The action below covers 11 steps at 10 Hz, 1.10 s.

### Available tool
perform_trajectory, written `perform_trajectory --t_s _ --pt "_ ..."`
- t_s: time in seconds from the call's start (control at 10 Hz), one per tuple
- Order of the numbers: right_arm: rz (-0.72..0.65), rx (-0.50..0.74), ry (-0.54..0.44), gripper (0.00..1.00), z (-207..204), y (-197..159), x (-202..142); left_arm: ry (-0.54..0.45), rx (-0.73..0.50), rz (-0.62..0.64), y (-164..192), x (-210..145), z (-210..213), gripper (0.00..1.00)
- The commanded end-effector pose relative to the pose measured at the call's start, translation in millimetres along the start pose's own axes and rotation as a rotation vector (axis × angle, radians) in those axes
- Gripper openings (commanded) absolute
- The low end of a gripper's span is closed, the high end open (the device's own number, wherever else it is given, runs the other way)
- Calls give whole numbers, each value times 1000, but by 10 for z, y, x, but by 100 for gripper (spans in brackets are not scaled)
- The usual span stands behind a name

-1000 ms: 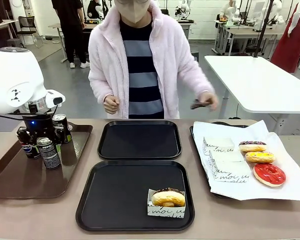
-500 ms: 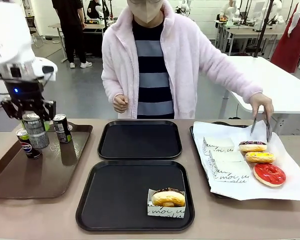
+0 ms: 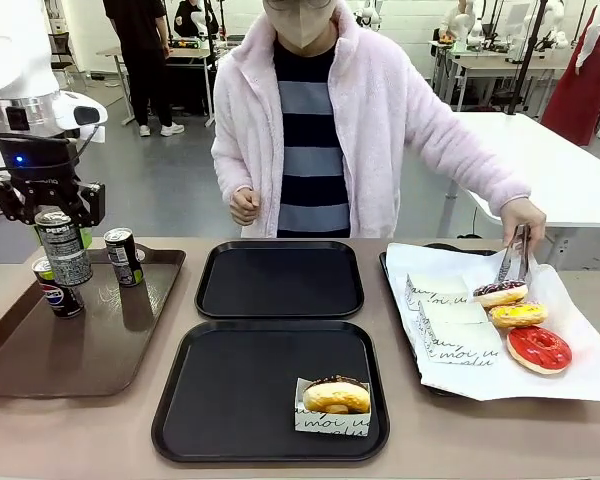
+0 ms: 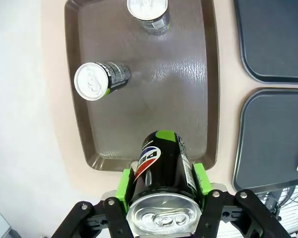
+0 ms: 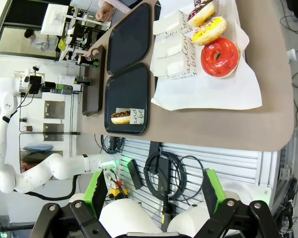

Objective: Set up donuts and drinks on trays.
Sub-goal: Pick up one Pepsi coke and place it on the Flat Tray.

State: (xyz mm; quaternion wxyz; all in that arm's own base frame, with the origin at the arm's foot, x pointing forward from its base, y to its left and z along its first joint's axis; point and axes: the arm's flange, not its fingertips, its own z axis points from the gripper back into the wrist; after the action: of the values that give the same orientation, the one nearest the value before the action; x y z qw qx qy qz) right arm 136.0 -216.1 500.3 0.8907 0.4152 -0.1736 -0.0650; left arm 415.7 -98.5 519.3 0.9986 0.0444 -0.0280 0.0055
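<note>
**Drink in transit: one can gripped above the brown tray, both black trays lacking drinks**

The table is shared by four trays. At the robot's left a brown tray is seen, with two cans left standing on it: a black-and-green Pepsi can and a black can. In the middle the two black trays are laid one behind the other. The far black tray is bare, and the near black tray carries one boxed chocolate donut in its right front corner. At the right, a paper-lined tray holds a yellow donut and a red donut.

The left gripper is closed on a black-and-green Pepsi can, held upright and clear above the brown tray, with the green pads pressed on its sides just below the top. The right gripper is held back at the table's edge, jaws spread, with nothing between them.

The drink-placing step is judged to be under way. A carry to the right and an upright set-down on a black tray, clear of the boxed donut, is called for next. Meanwhile another chocolate donut is being taken with tongs in the person's hand.
</note>
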Motion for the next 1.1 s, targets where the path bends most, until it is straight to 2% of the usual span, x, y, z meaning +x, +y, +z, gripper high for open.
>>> perform_trajectory --t_s 0.0,0.1,0.2,0.5,0.7,1.0 --pt "3 6 -1 100 9 -21 -21 -11 0 0 1 14 -3 43" --pt "3 6 -1 100 9 -21 -21 -11 0 0 1 14 -3 43" --pt "3 6 -1 100 9 -21 -21 5 0 0 -2 7 -22 59" --pt "3 6 -1 100 9 -21 -21 -129 48 -173 -831 -444 79 59" --pt "3 6 -1 100 9 -21 -21 -134 37 -284 -1348 -728 31 59" --pt "3 6 -1 100 9 -21 -21 -131 -28 -413 -2107 -867 -198 59"
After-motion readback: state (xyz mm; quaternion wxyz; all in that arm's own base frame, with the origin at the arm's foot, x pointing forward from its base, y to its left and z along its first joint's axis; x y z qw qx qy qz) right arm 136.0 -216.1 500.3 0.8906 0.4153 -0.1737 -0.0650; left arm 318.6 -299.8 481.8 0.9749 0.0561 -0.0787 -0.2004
